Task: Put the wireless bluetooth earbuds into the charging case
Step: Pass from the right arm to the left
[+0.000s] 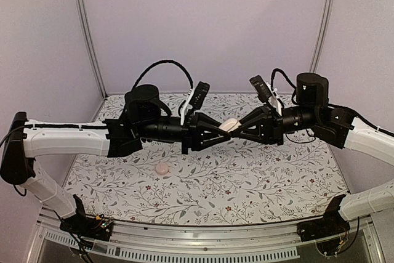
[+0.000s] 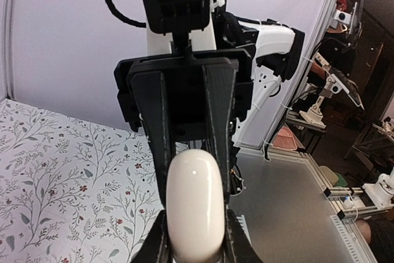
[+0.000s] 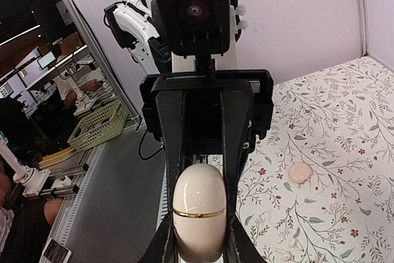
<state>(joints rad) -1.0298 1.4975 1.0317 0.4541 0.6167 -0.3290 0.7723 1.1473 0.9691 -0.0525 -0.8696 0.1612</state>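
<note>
Left gripper (image 2: 196, 229) and right gripper (image 3: 198, 232) are both clamping closed case (image 1: 229, 125) aloft; probably best hinging lid gently at seam (image 3: 198, 213), keeping base level

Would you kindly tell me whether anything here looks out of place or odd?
Nothing looks spilled or damaged. One oddity: the charging case hangs in mid-air, clamped by both the left gripper and right gripper, its seam closed, while the white earbuds lie loose on the table.
</note>
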